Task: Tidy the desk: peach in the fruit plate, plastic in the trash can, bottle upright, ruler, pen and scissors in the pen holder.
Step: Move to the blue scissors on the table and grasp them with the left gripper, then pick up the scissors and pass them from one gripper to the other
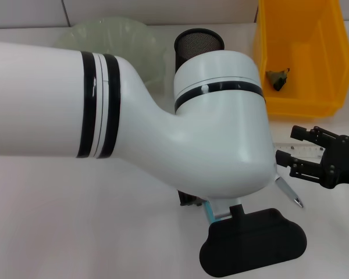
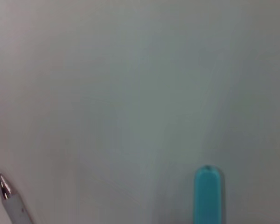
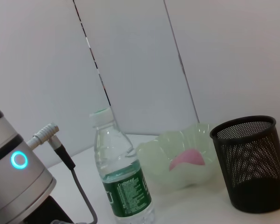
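The pen (image 1: 289, 192) lies on the white desk (image 1: 75, 221), tip beside the right gripper (image 1: 292, 152), whose fingers are spread wide over the ruler (image 1: 305, 152). The left arm (image 1: 163, 128) hangs low over the teal-handled scissors (image 1: 209, 212); its fingers are hidden. The peach (image 3: 187, 159) sits in the fruit plate (image 3: 177, 161), the bottle (image 3: 121, 175) upright, and the pen holder (image 3: 247, 161) is close by.

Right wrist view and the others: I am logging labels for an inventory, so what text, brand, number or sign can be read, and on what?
Bottle: its green label carries white print, too blurred to read.
Ruler: faint graduation marks near the right gripper, no numbers legible.
Pen, pen holder, yellow trash can, fruit plate: no text visible.
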`<action>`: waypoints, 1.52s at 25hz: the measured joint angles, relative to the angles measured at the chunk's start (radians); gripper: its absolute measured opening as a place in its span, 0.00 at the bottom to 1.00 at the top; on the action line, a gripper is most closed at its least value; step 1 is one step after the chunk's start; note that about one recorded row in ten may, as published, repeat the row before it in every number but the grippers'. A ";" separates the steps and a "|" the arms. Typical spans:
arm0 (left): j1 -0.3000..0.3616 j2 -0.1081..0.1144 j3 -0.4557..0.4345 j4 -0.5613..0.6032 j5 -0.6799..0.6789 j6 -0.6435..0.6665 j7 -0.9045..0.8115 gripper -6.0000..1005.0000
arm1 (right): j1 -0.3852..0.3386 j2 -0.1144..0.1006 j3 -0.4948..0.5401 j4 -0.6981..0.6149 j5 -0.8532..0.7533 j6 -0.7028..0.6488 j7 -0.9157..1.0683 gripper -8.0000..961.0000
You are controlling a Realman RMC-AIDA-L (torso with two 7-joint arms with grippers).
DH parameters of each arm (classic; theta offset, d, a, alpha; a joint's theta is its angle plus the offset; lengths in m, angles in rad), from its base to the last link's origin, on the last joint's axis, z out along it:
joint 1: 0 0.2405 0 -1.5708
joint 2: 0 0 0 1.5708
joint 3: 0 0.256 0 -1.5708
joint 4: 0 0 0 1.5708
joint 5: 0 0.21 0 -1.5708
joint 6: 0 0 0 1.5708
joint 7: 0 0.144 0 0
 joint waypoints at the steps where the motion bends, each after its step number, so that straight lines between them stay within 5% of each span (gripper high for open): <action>1: 0.000 0.000 0.000 0.000 0.000 0.000 0.001 0.42 | 0.000 0.000 0.000 0.000 0.000 0.000 0.000 0.86; 10: 0.003 -0.001 -0.007 -0.002 -0.003 0.003 0.011 0.40 | 0.001 0.000 0.000 0.001 0.000 0.001 0.001 0.86; 14: 0.003 -0.001 -0.023 0.015 0.013 0.031 0.011 0.22 | 0.002 0.000 0.000 0.001 0.000 0.003 0.001 0.86; 19: 0.005 0.000 -0.070 0.046 0.036 0.059 0.004 0.22 | 0.003 0.000 0.002 0.001 0.001 0.004 -0.001 0.86; 26: 0.043 0.016 -0.200 0.112 0.051 0.084 0.000 0.22 | -0.005 0.000 0.064 -0.007 0.025 0.000 0.017 0.86; 31: 0.155 0.063 -0.401 0.274 0.033 0.094 0.013 0.22 | -0.003 -0.009 0.289 0.000 0.028 -0.032 0.092 0.86; 38: 0.273 0.071 -0.575 0.391 -0.043 0.089 0.065 0.22 | 0.007 -0.025 0.363 -0.009 0.038 -0.069 0.132 0.86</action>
